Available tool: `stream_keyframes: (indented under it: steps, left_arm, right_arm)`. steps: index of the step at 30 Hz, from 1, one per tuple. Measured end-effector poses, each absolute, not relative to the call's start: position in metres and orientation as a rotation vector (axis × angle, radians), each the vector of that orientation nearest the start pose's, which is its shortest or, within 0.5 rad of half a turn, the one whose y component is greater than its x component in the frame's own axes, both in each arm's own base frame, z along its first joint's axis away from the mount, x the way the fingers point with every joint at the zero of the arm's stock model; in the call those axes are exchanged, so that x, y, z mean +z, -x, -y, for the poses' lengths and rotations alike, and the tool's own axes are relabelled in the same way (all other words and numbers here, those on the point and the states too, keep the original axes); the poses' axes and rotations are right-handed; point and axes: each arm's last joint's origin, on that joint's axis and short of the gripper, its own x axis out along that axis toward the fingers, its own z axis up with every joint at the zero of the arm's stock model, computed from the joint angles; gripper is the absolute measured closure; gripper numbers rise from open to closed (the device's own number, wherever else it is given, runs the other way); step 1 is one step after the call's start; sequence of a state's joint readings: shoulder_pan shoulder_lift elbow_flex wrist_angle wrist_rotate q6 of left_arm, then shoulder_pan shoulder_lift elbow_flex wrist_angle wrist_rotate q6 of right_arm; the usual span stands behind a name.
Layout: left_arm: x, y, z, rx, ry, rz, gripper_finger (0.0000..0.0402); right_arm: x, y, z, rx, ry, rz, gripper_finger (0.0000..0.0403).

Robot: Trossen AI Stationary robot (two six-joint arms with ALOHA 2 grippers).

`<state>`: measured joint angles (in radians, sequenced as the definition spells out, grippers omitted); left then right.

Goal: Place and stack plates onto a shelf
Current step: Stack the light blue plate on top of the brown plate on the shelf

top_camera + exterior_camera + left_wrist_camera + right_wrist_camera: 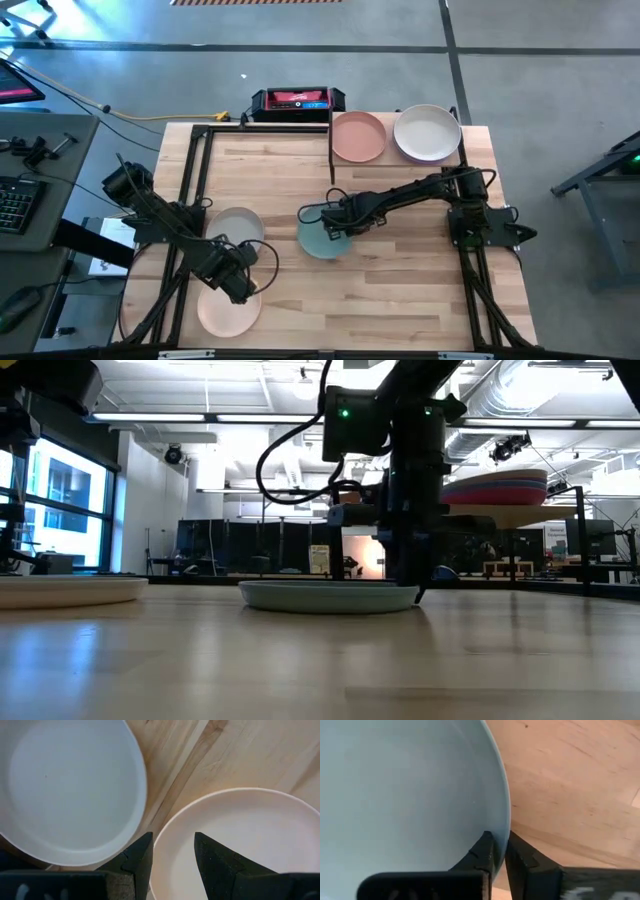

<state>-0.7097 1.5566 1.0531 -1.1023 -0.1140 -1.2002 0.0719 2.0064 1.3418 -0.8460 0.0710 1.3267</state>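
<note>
Right gripper [499,851] clamped on teal plate [405,795] rim — plate flat on table [570,780], left gripper [172,855] apart over peach plate [245,835]

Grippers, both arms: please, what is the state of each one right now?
Left gripper: open, over the rim of the peach plate, holding nothing.
Right gripper: closed on the rim of the teal plate.

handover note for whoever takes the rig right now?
Right tool: shut on the rim of the teal plate, plate flat on the table mid-board.
Left tool: open, over the far edge of the pale pink plate; grey plate lies beside it.
Shelf: peach plate and cream plate on top, side by side.
Left: the teal, pale pink and grey plates.
</note>
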Motion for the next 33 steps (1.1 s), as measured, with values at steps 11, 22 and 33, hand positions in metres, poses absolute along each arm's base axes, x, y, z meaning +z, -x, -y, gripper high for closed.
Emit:
stream_keyframes:
  steps: [11, 22, 33]
  left_arm:
    - [0.205, -0.197, 0.165, 0.453, 0.304, -1.462, 0.0268]
    - [0.205, -0.197, 0.164, 0.456, 0.302, -1.457, 0.0268]
    - [0.205, -0.199, 0.162, 0.470, 0.301, -1.441, 0.0268]
  right_arm:
    - [0.152, -0.363, -0.035, -0.864, -0.960, -1.305, 0.0402]
    - [0.191, -0.353, -0.053, -0.771, -0.944, -1.218, 0.0403]
    - [0.229, -0.339, -0.052, -0.741, -0.930, -1.088, 0.0403]
